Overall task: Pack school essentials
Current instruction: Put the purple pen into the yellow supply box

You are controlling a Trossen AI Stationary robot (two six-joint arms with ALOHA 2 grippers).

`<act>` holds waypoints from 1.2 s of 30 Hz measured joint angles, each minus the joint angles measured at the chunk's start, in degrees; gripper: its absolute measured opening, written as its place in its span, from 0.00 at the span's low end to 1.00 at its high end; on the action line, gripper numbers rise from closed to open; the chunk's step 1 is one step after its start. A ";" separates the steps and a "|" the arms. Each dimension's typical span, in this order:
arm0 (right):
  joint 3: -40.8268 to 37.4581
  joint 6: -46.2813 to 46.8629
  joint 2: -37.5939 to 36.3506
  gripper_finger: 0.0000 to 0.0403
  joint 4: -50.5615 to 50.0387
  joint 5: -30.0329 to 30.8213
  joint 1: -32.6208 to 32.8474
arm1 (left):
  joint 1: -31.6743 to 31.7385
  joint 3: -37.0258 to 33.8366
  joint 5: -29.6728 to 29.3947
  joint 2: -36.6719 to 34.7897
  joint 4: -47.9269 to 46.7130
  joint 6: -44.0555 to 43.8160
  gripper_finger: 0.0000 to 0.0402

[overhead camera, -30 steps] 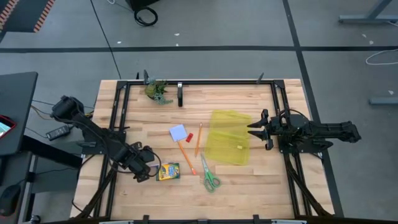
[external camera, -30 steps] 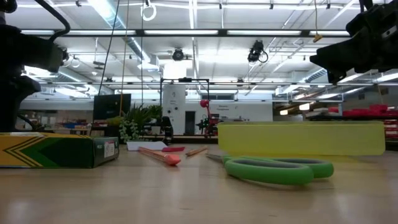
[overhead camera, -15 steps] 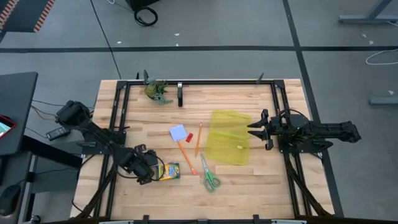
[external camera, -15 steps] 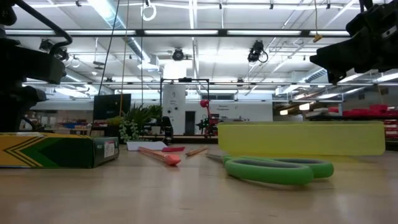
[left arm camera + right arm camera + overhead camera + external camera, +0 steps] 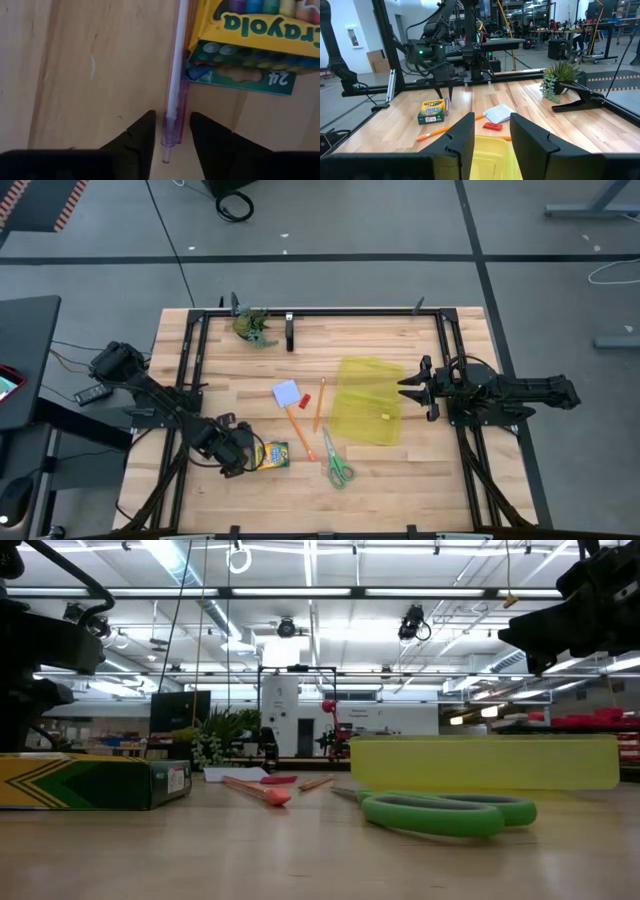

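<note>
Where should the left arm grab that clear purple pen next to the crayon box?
Grip the clear purple pen across its thin barrel, coming from above. It lies flat beside the crayon box, and the left gripper already has open jaws straddling the free end.

In the left wrist view, the yellow-green crayon box (image 5: 250, 45) runs off the picture's top and right edges, so only one end of it shows. The thin purple pen (image 5: 175, 85) beside it is also cut by the top edge. The left pincer (image 5: 171, 142) has its finger bases lost below the frame.

In the low view, the crayon box (image 5: 90, 783) is cut at the left edge, and the left arm above it is a dark shape whose pincer cannot be made out. The yellow pouch (image 5: 485, 762) hides whatever lies behind it. The small red item (image 5: 278, 779) is too small to identify.
</note>
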 joint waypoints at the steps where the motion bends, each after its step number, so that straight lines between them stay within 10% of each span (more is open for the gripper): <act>1: 0.00 0.00 -0.01 0.33 0.00 0.00 0.00 | 0.00 0.00 0.06 0.02 0.07 0.13 0.30; 12: 0.00 0.00 0.00 0.33 0.00 0.00 0.01 | 0.02 0.00 0.64 0.06 -0.16 1.49 0.06; 36: 0.00 0.00 -0.01 0.33 0.00 0.00 0.00 | 0.11 -0.07 1.81 0.02 -0.89 1.57 0.12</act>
